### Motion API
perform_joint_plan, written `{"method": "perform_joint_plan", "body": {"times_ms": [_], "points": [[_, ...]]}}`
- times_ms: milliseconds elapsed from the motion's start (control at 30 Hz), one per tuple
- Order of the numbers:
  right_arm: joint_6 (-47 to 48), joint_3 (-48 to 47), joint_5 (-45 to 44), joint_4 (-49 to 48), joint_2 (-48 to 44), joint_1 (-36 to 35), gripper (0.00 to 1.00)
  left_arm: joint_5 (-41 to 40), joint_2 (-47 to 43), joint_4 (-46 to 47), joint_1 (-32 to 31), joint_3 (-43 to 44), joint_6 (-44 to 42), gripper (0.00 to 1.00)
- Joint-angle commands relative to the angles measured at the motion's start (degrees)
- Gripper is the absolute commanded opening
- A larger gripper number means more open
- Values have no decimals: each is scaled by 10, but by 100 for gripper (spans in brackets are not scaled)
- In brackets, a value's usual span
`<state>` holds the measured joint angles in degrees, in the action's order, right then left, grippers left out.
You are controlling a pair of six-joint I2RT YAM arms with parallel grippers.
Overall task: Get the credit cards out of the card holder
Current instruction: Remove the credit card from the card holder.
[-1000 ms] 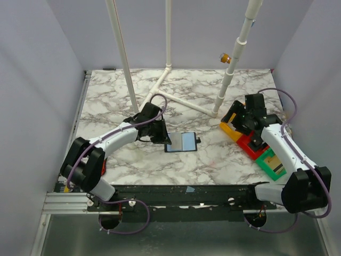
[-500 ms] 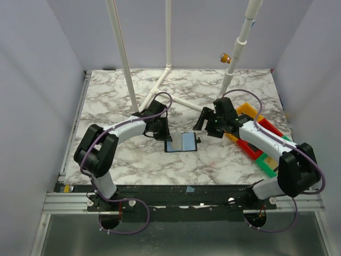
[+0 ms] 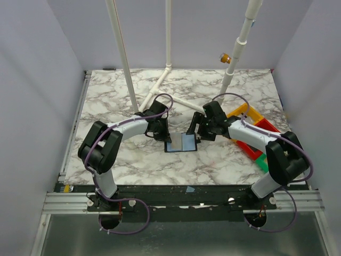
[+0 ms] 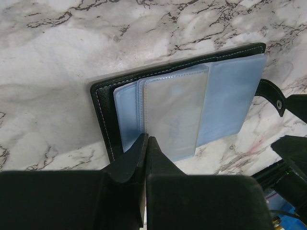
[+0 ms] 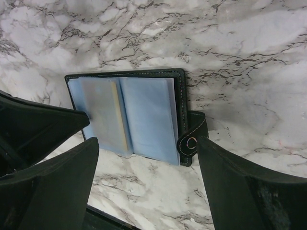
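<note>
1. Top view: the card holder (image 3: 181,143) lies open on the marble table (image 3: 117,106), between the left gripper (image 3: 162,134) and the right gripper (image 3: 196,133). No card is seen outside it, so the extraction is judged barely begun. Yellow, red and green bins (image 3: 254,129) lie to the right of the right gripper, and a white pipe frame (image 3: 176,96) lies beyond both. Neither is judged an obstacle.
2. Left wrist view: the left gripper (image 4: 147,141) has its fingers pressed together, tips at the near edge of the frosted sleeve (image 4: 175,115) of the card holder (image 4: 225,100). Whether that edge is pinched cannot be told. The role is judged to be steadying the holder.
3. Right wrist view: the right gripper (image 5: 148,143) is spread wide and nothing is held. The card holder (image 5: 180,96) lies just ahead of its fingers, with the snap tab (image 5: 192,140) beside the right one. The credit cards (image 5: 105,115) are seen sleeved nearer the left finger, one with a tan edge. A pinch on a card alone, not its sleeve, is called for next.
</note>
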<state>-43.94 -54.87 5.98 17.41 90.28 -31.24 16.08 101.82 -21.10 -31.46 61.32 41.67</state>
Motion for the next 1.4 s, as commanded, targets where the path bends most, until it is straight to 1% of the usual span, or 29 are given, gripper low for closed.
{"method": "perform_joint_plan", "body": {"times_ms": [0,167,300,667,1367], "points": [[-4,-11,11,-22,20,-13,86,-9,0,-3,2,15,-5,0],[-5,-13,11,-30,35,-21,86,-10,-18,-7,1,15,-3,0],[-7,-17,11,-34,48,-27,86,-8,-15,-12,1,22,-5,0],[-3,-30,-9,-15,32,-36,86,-5,1,-15,-4,33,-5,0],[-13,0,-2,-47,70,-35,86,-6,42,-3,-24,38,5,0]]}}
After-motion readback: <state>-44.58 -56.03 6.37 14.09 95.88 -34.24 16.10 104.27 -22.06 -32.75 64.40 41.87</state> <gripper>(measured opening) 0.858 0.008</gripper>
